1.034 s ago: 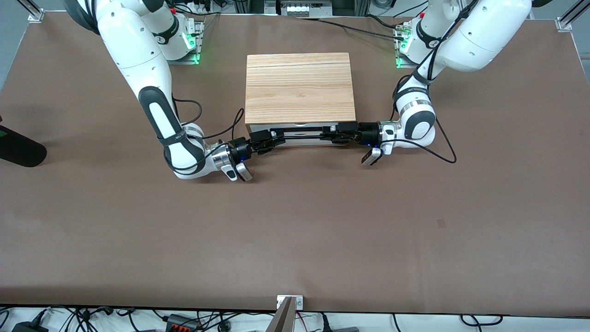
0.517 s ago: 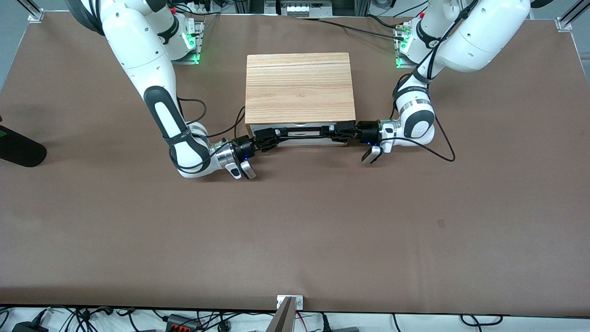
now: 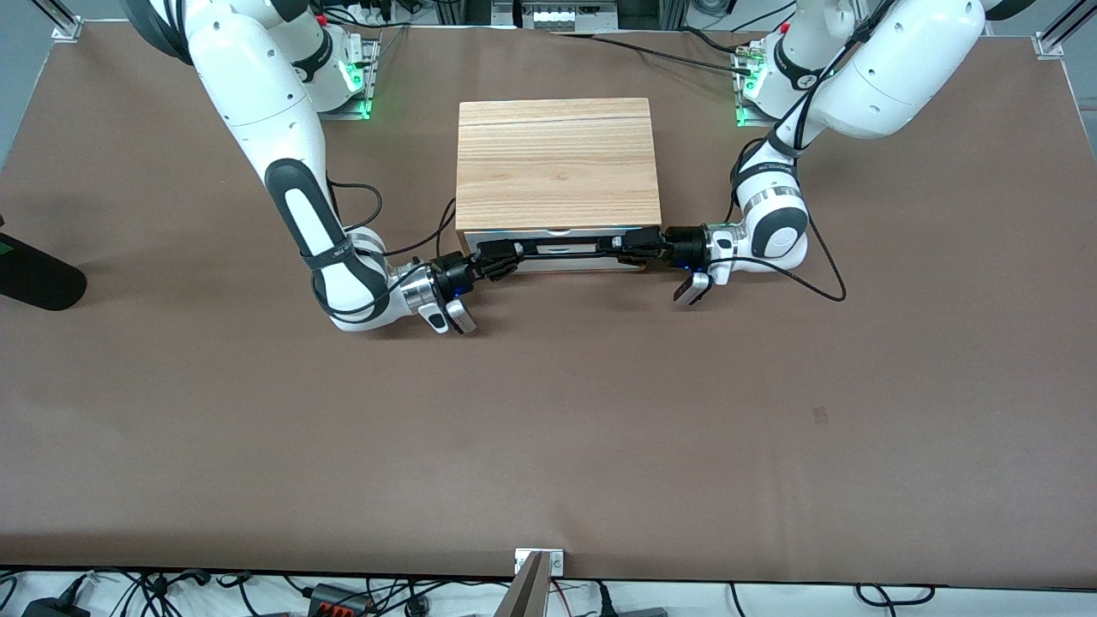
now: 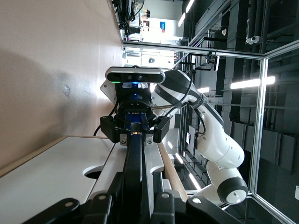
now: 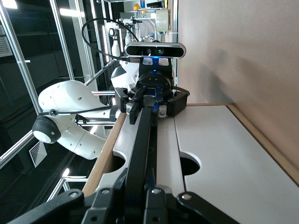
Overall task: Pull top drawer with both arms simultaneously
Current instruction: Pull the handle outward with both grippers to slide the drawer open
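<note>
The top drawer (image 3: pixel 591 236) sits pushed into the wooden box (image 3: pixel 557 163); only its white front shows, no interior. Its black bar handle (image 3: pixel 561 249) runs across the front. My right gripper (image 3: pixel 504 254) is shut on the handle's end toward the right arm. My left gripper (image 3: pixel 632 242) is still closing on the end toward the left arm. In the left wrist view my fingers (image 4: pixel 117 186) are closing on the bar (image 4: pixel 133 158), with the right gripper (image 4: pixel 135 136) at its other end. In the right wrist view the bar (image 5: pixel 142 149) runs from my fingers (image 5: pixel 122 184) to the left gripper (image 5: pixel 152 106).
The second white drawer (image 3: pixel 570 264) lies under the top one, closed. Black cables (image 3: pixel 823 283) trail on the brown table (image 3: pixel 548 428) beside both wrists. A dark object (image 3: pixel 34 278) lies at the table edge toward the right arm's end.
Both grippers have closed in on the handle and now look narrower around it. The right arm's wrist and forearm shifted slightly toward the box. The drawer front has not visibly moved.
</note>
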Action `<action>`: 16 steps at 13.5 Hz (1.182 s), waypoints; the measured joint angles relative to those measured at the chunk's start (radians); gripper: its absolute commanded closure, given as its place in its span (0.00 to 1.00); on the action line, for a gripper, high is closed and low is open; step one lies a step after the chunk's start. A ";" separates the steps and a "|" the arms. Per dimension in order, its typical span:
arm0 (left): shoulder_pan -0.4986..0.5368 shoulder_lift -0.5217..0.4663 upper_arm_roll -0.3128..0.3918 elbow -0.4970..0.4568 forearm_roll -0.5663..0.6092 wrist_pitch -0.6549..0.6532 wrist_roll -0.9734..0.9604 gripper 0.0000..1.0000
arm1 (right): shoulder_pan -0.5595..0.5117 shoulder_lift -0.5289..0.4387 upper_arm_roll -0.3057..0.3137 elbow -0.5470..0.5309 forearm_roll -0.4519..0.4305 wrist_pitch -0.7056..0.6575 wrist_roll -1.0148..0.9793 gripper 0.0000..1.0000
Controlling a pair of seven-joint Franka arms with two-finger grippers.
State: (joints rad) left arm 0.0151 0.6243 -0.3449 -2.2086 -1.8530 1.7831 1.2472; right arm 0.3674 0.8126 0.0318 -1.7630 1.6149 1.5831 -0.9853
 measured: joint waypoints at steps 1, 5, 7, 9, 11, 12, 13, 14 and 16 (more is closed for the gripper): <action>0.000 0.002 0.000 0.000 0.000 0.006 0.001 0.85 | 0.000 0.000 0.000 0.001 0.001 0.000 -0.001 1.00; 0.001 0.005 0.000 0.000 0.000 0.006 0.012 0.86 | 0.001 0.000 0.000 0.005 -0.001 0.007 -0.001 1.00; 0.002 0.007 0.000 0.000 -0.002 0.004 0.012 0.86 | 0.002 0.000 0.000 0.009 -0.006 0.009 0.002 1.00; 0.003 0.010 0.000 0.003 -0.003 0.003 0.012 0.86 | 0.002 0.000 0.000 0.011 -0.007 0.012 0.003 1.00; 0.004 0.016 0.000 0.013 -0.003 0.003 0.012 0.86 | 0.002 0.001 0.000 0.019 -0.007 0.020 0.003 1.00; 0.006 0.021 0.000 0.020 -0.003 0.003 0.012 0.86 | 0.001 0.003 -0.001 0.027 -0.008 0.024 0.003 1.00; 0.008 0.027 0.001 0.030 -0.003 0.003 0.012 0.86 | 0.001 0.008 -0.002 0.038 -0.007 0.031 0.004 1.00; 0.010 0.032 0.002 0.038 -0.003 0.003 0.011 0.85 | 0.002 0.014 -0.002 0.054 -0.008 0.039 0.006 1.00; 0.011 0.043 0.004 0.055 -0.003 0.002 0.008 0.85 | 0.001 0.028 -0.004 0.079 -0.009 0.038 0.007 1.00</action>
State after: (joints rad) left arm 0.0259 0.6675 -0.3405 -2.1534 -1.8563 1.7853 1.2556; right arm 0.3681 0.8403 0.0279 -1.6841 1.6057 1.6208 -0.9780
